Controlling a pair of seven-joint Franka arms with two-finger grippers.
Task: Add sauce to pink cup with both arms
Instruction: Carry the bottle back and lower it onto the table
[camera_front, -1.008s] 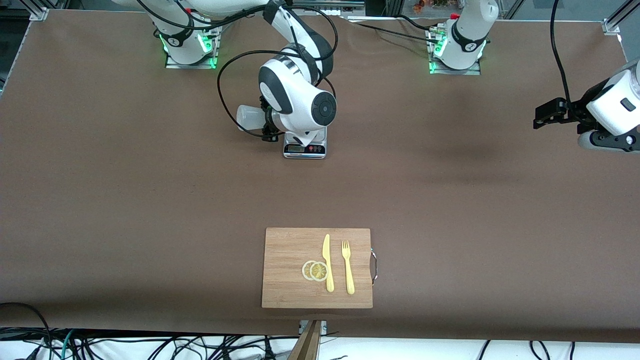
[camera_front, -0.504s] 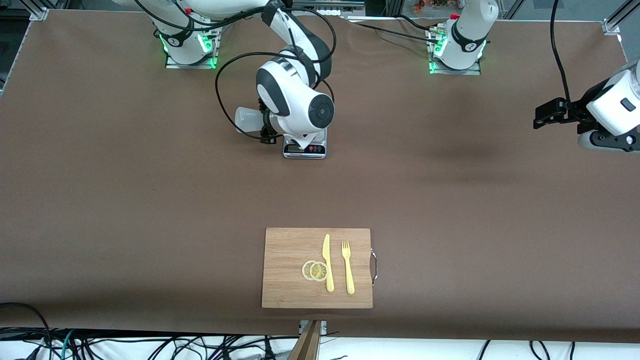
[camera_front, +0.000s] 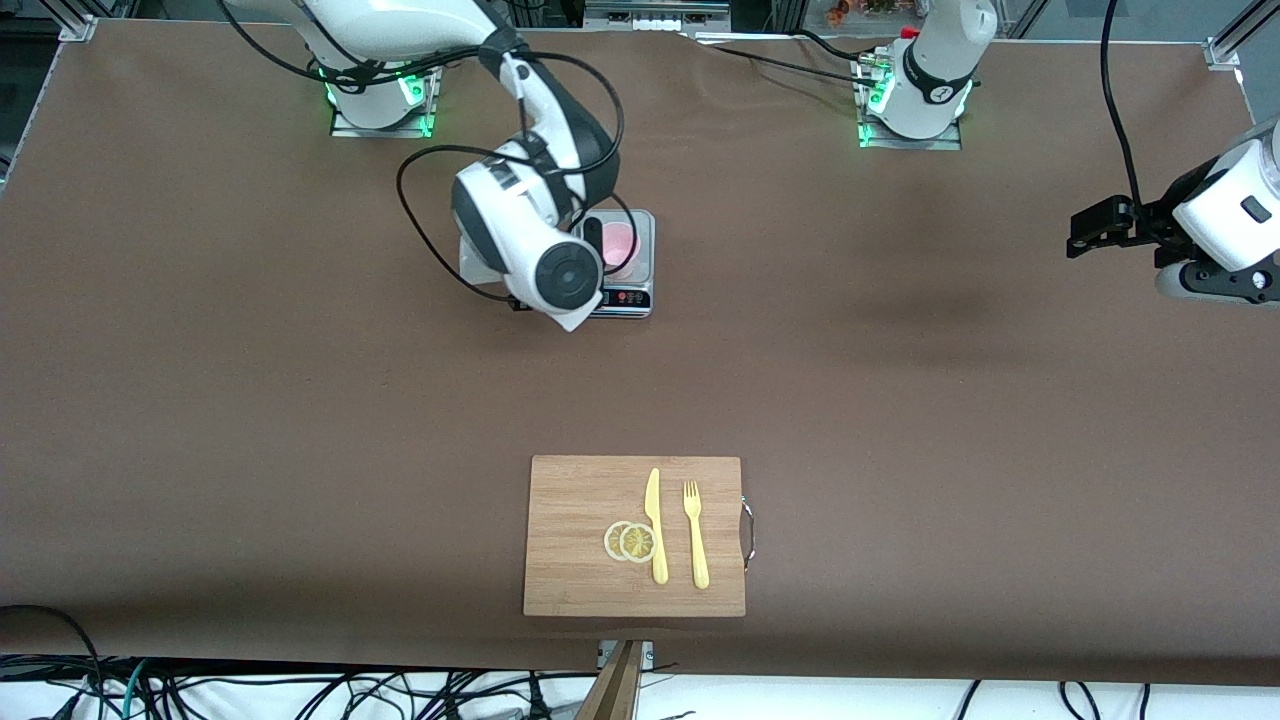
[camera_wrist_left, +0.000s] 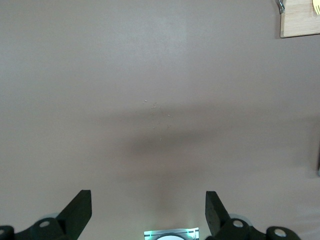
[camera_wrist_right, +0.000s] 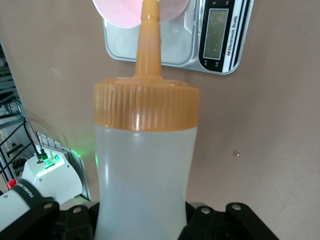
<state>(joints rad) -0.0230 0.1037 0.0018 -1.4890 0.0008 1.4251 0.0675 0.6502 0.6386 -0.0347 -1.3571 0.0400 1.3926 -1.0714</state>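
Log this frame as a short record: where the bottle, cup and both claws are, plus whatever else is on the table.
bottle: sauce bottle held in right claw, nozzle toward cup
cup: pink cup on scale
right claw: shut on bottle, beside the scale
left claw: open, empty, waiting over bare table at the left arm's end
board: cutting board nearer the camera, with knife, fork, lemon slices

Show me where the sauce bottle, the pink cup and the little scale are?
sauce bottle (camera_wrist_right: 142, 175), right wrist view, on its whitish body.
pink cup (camera_front: 620, 243), front view, on its pink inside.
scale (camera_wrist_right: 220, 32), right wrist view, on its display.
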